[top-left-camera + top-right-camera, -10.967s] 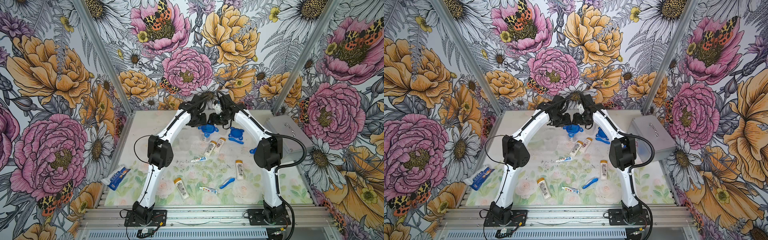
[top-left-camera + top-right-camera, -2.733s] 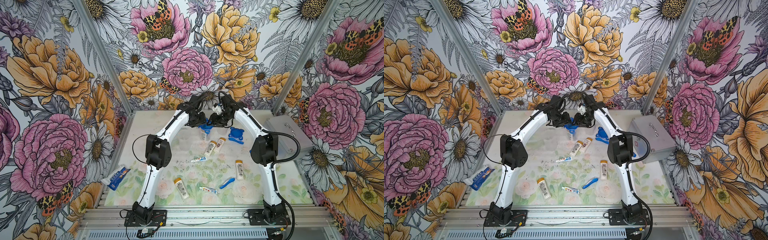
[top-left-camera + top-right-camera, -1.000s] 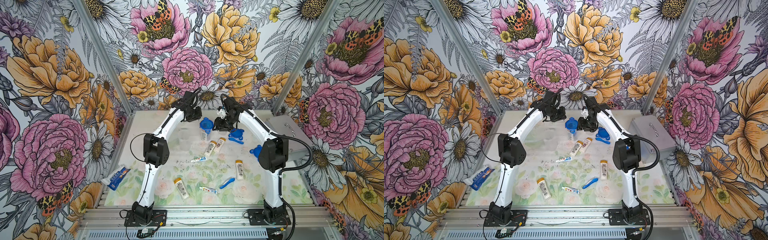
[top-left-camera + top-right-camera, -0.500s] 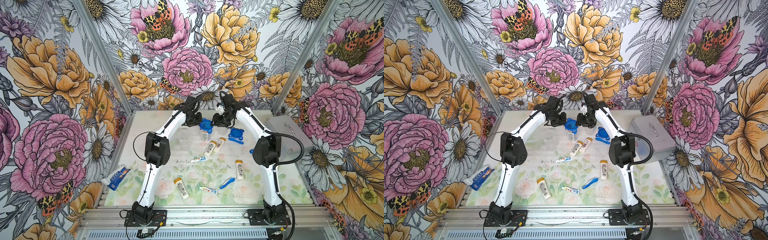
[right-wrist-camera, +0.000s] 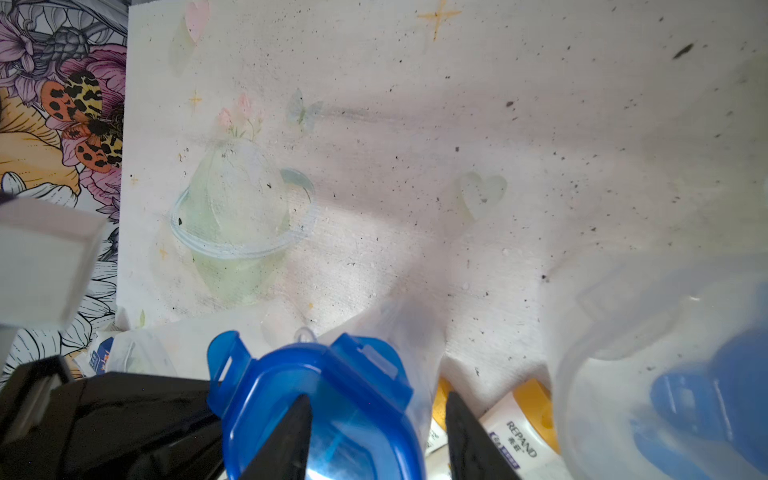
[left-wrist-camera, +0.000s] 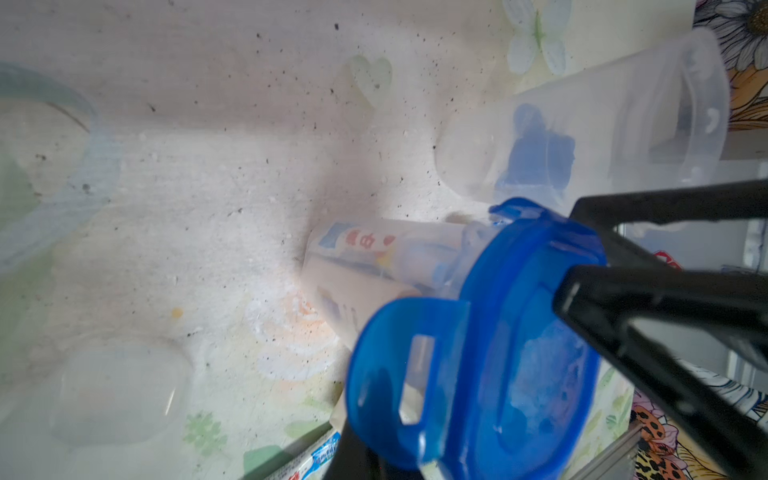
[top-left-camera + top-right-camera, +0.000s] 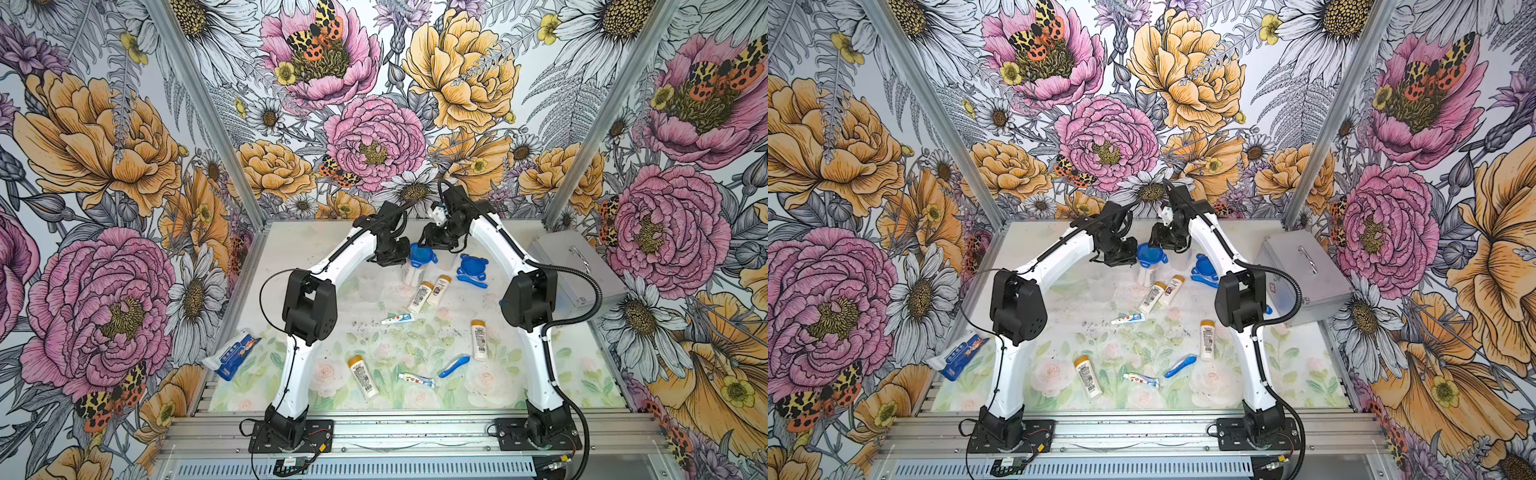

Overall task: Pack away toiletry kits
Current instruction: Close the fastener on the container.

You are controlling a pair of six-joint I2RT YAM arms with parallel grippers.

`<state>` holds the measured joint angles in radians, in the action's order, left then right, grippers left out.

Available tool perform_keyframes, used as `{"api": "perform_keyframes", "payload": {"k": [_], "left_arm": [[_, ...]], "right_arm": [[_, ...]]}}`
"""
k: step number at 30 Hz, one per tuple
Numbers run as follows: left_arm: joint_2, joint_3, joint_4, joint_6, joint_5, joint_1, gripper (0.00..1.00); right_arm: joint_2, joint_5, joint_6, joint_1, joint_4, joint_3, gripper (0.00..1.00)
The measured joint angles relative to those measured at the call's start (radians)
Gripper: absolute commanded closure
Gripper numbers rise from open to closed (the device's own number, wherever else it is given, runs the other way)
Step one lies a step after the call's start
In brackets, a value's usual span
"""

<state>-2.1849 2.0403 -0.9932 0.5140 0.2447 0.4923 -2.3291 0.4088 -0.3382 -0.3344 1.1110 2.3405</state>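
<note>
A clear cup stands at the back middle of the table with a blue four-tab lid on it. A toothpaste tube and a white bottle show through its wall. My left gripper is shut and sits against the lid's left tab; its own tips are mostly hidden under the lid. My right gripper is open above the lid. One of its fingers rests over the lid and the other hangs past the cup's side.
Loose on the mat lie several orange-capped bottles, two toothpaste tubes and a blue toothbrush. A spare blue lid and empty clear cups are nearby. A silver case sits at the right edge and a blue-white packet at the left.
Over the last second the left gripper has come forward and down to the lid's left tab. The right gripper has shifted in over the lid. The cup's top has shifted a little to the right.
</note>
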Motion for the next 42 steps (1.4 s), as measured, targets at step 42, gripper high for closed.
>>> {"api": "perform_keyframes", "payload": {"k": [42], "left_arm": [[-0.13,0.335,-0.122,-0.097,0.018,-0.03,0.57]], "right_arm": [[0.194,0.033,-0.039,-0.047,0.029,-0.243,0.52]]}}
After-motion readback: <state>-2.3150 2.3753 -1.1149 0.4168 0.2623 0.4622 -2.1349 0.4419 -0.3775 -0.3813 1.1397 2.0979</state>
